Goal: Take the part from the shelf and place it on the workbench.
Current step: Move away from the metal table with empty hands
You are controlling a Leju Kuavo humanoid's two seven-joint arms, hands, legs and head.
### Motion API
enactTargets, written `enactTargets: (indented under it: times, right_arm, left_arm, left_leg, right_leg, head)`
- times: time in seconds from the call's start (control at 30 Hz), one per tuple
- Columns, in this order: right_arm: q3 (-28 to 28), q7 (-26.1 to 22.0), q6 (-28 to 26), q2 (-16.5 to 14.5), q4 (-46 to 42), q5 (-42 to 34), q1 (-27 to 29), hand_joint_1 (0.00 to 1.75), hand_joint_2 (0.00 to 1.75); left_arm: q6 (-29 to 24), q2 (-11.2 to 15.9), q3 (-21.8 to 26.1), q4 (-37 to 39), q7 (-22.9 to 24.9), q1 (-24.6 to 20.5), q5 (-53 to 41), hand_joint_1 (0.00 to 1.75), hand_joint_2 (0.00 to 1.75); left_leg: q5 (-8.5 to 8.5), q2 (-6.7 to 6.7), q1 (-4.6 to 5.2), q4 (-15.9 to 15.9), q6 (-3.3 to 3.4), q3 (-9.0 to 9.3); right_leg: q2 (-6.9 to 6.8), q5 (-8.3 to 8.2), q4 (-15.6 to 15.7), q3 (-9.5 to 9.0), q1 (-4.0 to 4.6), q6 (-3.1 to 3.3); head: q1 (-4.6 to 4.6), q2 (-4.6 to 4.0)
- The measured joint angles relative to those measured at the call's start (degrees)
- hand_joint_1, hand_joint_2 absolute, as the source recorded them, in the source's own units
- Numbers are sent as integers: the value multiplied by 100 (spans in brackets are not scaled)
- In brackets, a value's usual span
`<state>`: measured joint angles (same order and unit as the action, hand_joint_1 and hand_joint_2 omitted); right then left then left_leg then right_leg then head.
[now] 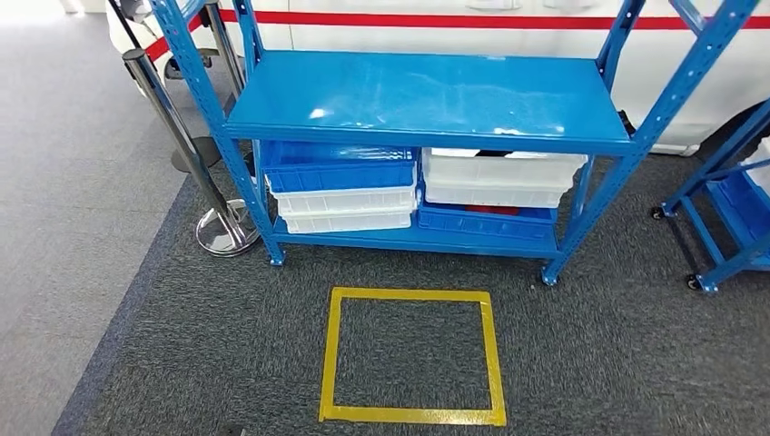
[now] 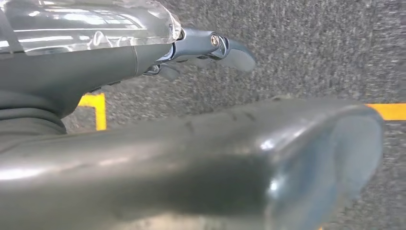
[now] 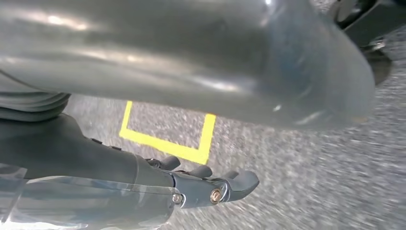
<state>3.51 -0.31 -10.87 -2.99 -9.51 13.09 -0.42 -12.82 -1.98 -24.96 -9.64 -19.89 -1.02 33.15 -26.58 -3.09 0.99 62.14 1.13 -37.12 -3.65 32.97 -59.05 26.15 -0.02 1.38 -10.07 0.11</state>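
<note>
The left hand [image 2: 201, 48] hangs over dark grey carpet [image 2: 311, 43], its fingers [image 2: 237, 53] stretched out straight with nothing in them and touching nothing — open and empty. The right hand [image 3: 210, 184] hangs the same way, fingers [image 3: 242, 181] extended and apart from the thumb, holding nothing. Under both runs yellow floor tape [image 3: 165, 146].

From the head view that tape forms a square [image 1: 413, 354] on the carpet, just in front of a blue metal shelf [image 1: 427, 95]. Its upper board is bare and glossy. On the lower board stand stacked bins — at the left a blue bin [image 1: 338, 168] on white ones [image 1: 345, 209], at the right a white bin [image 1: 504, 177] on a blue one [image 1: 486, 221]. Something red [image 1: 490, 210] shows in that lower right bin; whether it is the part cannot be told. A chrome post [image 1: 186, 145] stands left of the shelf, a blue cart [image 1: 726, 218] at the right.
</note>
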Motion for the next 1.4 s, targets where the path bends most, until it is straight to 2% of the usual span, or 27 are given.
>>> enactTargets:
  times: [0.03,0.13,0.2,0.23,0.3,0.37,0.4,0.43,0.5,0.53,0.57,0.6,0.67,0.73,0.8,0.87,0.9,0.93,1.0,1.03,1.07,1.17,1.2,1.23,1.3,1.33,1.4]
  right_arm:
    - [-7,4,0,-2,6,0,-8,0,0]
    - [-16,38,-2,-2,6,18,-72,0,0]
    - [-24,102,-5,-1,4,50,-89,0,0]
    - [-28,133,-9,0,4,61,-91,0,0]
    - [-32,173,-16,0,4,68,-83,0,0]
    - [-32,194,-24,3,5,57,-66,0,0]
    - [-32,197,-35,5,6,39,-58,0,0]
    - [-31,199,-53,8,7,12,-48,0,0]
    - [-28,195,-76,11,15,-43,-38,0,0]
    - [-27,191,-75,12,17,-59,-42,0,0]
    - [-25,186,-67,12,18,-68,-53,0,0]
    - [-24,180,-56,12,15,-72,-67,0,0]
    - [-22,166,-40,11,10,-81,-66,0,0]
    - [-20,140,-27,12,9,-90,-53,0,0]
    - [-15,114,-19,16,9,-104,-51,0,0]
    - [-11,94,-15,19,9,-119,-49,0,0]
    - [-9,87,-12,19,9,-122,-49,0,0]
    - [-8,83,-9,18,9,-125,-49,0,0]
    - [-7,76,-4,11,20,-129,-32,0,0]
    - [-5,69,-4,8,25,-131,-34,0,0]
    - [-4,57,-4,5,30,-133,-35,0,0]
    - [-2,16,-4,9,19,-139,-70,0,0]
    - [-1,10,-5,11,15,-143,-75,0,0]
    - [0,5,-5,12,11,-148,-77,0,0]
    - [1,-12,-11,12,11,-157,-77,0,0]
    - [2,-22,-17,12,11,-163,-77,0,0]
    - [3,-34,-29,13,11,-172,-74,0,0]
  left_arm:
    - [1,2,-1,2,0,3,-1,0,0]
    - [10,-3,-1,2,2,-19,-1,0,0]
    - [19,1,0,3,9,-45,-1,0,0]
    - [21,3,0,4,12,-54,-1,0,0]
    - [21,2,-1,4,16,-64,2,0,0]
    - [21,-3,-1,4,19,-42,6,0,0]
    - [20,-4,-1,4,19,-25,7,0,0]
    - [16,-5,-1,4,20,-9,10,0,0]
    - [-4,-7,0,10,20,1,25,0,0]
    - [-16,-8,0,13,25,-2,42,0,0]
    - [-30,-9,0,15,30,-8,59,0,0]
    - [-41,-10,0,15,39,-18,74,0,0]
    - [-57,-10,0,15,58,-42,85,0,0]
    - [-62,-12,-1,15,76,-58,85,0,0]
    - [-62,-14,-2,15,85,-56,84,0,0]
    - [-62,-16,-2,15,90,-44,83,0,0]
    - [-63,-15,-2,15,93,-37,83,0,0]
    - [-63,-15,-2,15,99,-30,83,0,0]
    - [-64,-8,-2,28,136,-7,83,0,0]
    - [-64,-7,-3,34,162,-8,81,0,0]
    - [-64,-6,-3,40,190,-9,80,0,0]
    - [-63,-19,-5,38,229,-33,80,0,0]
    - [-63,-20,-5,37,233,-37,79,0,0]
    - [-63,-21,-5,37,236,-44,79,0,0]
    - [-64,-19,-4,37,243,-56,81,0,0]
    - [-64,-19,-4,37,249,-60,83,0,0]
    - [-64,-19,-4,37,258,-61,85,0,0]
  left_leg:
    - [180,-45,23,-106,40,9]
    - [132,138,-2,-246,106,192]
    - [93,255,-42,-375,149,385]
    - [62,308,-50,-421,164,464]
    - [-37,440,-63,-464,173,623]
    - [-180,565,-83,-472,154,817]
    - [-262,607,-96,-472,134,927]
    - [-348,638,-105,-474,109,1021]
    - [-531,673,-101,-457,42,1184]
    - [-608,678,-95,-468,3,1254]
    - [-642,678,-87,-459,-38,1318]
    - [-639,672,-85,-437,-75,1345]
    - [-544,578,-93,-99,-135,1240]
    - [-602,445,-110,570,-187,834]
    - [-986,387,-125,1142,-221,355]
    - [-1307,373,-135,1199,-231,76]
    - [-1254,368,-135,1005,-222,29]
    - [-1005,358,-131,709,-199,19]
    - [-189,317,-98,141,-117,-16]
    - [112,298,-77,-1,-80,-33]
    - [264,290,-56,-52,-49,-49]
    - [230,326,-78,-159,21,51]
    - [222,335,-99,-224,47,111]
    - [209,339,-112,-276,74,173]
    - [155,345,-109,-313,111,255]
    - [124,353,-108,-315,118,287]
    - [84,366,-107,-314,118,331]
  right_leg:
    - [-36,49,7,-65,7,-35]
    - [-29,-44,-196,-104,4,-170]
    - [164,-123,-747,223,-22,-230]
    - [268,-48,-1075,467,-44,-252]
    - [339,345,-1526,931,-77,-300]
    - [344,623,-1497,1187,-100,-328]
    - [345,547,-1284,1225,-107,-328]
    - [350,278,-982,1229,-115,-329]
    - [365,-524,-398,1232,-112,-310]
    - [375,-806,-237,1228,-103,-283]
    - [379,-932,-166,1212,-92,-238]
    - [384,-898,-159,1157,-88,-185]
    - [372,-816,-104,1007,-99,-90]
    - [348,-701,-63,846,-103,-27]
    - [337,-559,-55,683,-100,-3]
    - [340,-399,-54,476,-97,-6]
    - [344,-315,-56,356,-96,-15]
    - [339,-232,-56,239,-93,-26]
    - [333,-82,-66,73,-79,-64]
    - [331,-22,-66,39,-73,-94]
    - [333,24,-56,19,-68,-131]
    - [317,141,-16,-54,-69,-233]
    - [320,226,-142,-10,-71,-255]
    - [330,352,-401,120,-78,-274]
    - [345,601,-1150,589,-85,-306]
    - [347,641,-1442,810,-90,-321]
    - [347,604,-1681,1036,-92,-337]
  head:
    - [2,1]
    - [3,1]
    - [4,1]
    - [6,1]
    - [5,1]
    - [5,0]
    - [6,0]
    - [6,-1]
    - [5,-1]
    - [5,0]
    - [5,1]
    - [5,1]
    - [4,1]
    - [3,0]
    - [2,1]
    - [2,1]
    - [2,1]
    - [2,0]
    - [0,1]
    - [0,0]
    - [1,0]
    - [2,2]
    - [2,2]
    - [3,2]
    - [4,2]
    - [4,2]
    - [4,2]
